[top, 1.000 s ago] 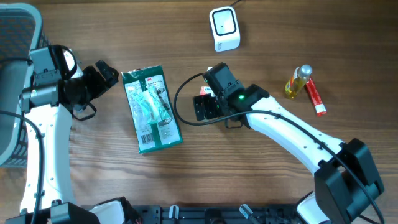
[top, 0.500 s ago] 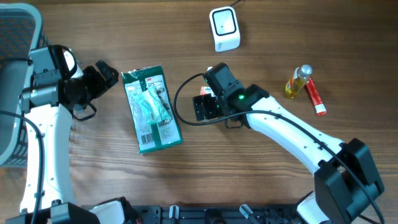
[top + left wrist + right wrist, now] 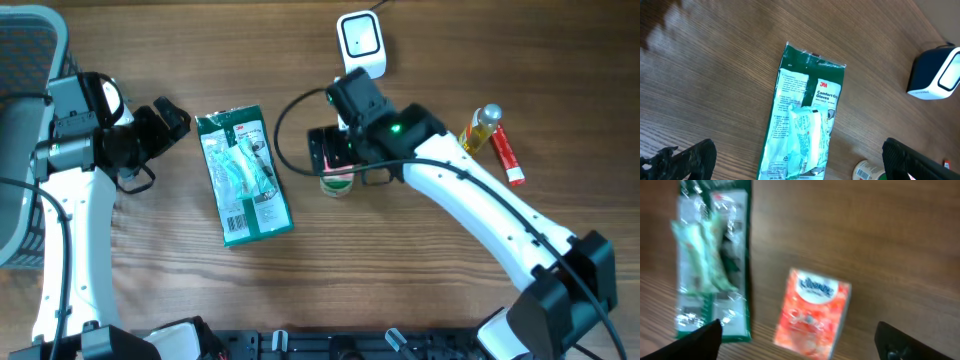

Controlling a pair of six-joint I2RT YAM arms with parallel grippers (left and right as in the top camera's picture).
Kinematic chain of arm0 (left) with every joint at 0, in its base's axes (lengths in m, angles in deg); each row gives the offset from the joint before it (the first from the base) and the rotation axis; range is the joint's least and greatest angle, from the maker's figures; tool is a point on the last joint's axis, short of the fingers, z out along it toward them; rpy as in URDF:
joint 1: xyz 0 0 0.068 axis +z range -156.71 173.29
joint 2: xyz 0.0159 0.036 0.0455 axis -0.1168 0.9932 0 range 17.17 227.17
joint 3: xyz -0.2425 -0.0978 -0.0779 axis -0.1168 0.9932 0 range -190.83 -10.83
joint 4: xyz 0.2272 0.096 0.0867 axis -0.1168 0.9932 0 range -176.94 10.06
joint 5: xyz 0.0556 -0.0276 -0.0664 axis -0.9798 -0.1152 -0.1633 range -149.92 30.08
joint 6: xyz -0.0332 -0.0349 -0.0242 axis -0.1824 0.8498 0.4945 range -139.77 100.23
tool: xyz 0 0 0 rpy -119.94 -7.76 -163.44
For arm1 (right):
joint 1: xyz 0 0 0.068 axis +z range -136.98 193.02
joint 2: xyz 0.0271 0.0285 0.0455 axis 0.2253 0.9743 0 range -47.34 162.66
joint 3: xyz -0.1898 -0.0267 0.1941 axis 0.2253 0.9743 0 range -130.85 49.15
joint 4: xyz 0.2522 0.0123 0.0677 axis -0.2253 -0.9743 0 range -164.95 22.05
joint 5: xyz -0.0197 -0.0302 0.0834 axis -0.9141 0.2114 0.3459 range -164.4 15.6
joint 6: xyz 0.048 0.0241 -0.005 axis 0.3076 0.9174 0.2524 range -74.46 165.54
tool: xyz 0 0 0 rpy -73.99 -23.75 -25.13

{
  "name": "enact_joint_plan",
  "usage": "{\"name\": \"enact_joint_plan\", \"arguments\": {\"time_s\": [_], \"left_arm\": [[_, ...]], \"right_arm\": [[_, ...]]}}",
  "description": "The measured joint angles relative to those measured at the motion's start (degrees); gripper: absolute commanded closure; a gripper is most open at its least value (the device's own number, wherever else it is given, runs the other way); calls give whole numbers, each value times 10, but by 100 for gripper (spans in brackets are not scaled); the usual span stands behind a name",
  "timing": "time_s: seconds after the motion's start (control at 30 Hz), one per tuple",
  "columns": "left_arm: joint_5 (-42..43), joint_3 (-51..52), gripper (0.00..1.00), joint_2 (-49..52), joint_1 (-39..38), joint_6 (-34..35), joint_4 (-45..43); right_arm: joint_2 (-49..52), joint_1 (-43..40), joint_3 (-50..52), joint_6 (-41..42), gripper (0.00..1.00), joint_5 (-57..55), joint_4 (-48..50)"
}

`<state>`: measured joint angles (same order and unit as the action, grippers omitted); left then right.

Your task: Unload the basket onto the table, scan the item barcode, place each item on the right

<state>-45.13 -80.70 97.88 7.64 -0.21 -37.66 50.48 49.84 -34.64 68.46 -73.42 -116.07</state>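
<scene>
Currently my left gripper [image 3: 168,118] and right gripper [image 3: 328,156] both stand wide open, holding nothing. The tissue pack [image 3: 812,312] lies beneath the right one: blurred at the wrist, largely hidden overhead.

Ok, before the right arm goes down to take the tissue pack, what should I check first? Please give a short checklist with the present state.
1. Right gripper open and empty: ok.
2. Tissue pack lies flat on a round tub, between the fingers in the right wrist view: ok.
3. Barcode on the pack can be seen: cannot tell; the view is blurred and only the logo face shows.
4. Scanner stands free at the far side of the table: ok.
5. Glove package lies apart from the pack: ok.
6. Left gripper open, holding nothing: ok.
</scene>
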Motion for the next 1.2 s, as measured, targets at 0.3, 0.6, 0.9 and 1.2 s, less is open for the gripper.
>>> {"name": "enact_joint_plan", "arguments": {"time_s": [0.3, 0.6, 0.9, 1.2], "left_arm": [[0, 0, 0, 0, 0, 0, 0], [0, 0, 0, 0, 0, 0, 0], [0, 0, 0, 0, 0, 0, 0], [0, 0, 0, 0, 0, 0, 0]], "right_arm": [[92, 24, 0, 57, 0, -26, -20], [118, 30, 0, 103, 32, -41, -50], [118, 30, -6, -94, 43, -48, -93], [118, 31, -7, -230, 20, -179, -126]]}}
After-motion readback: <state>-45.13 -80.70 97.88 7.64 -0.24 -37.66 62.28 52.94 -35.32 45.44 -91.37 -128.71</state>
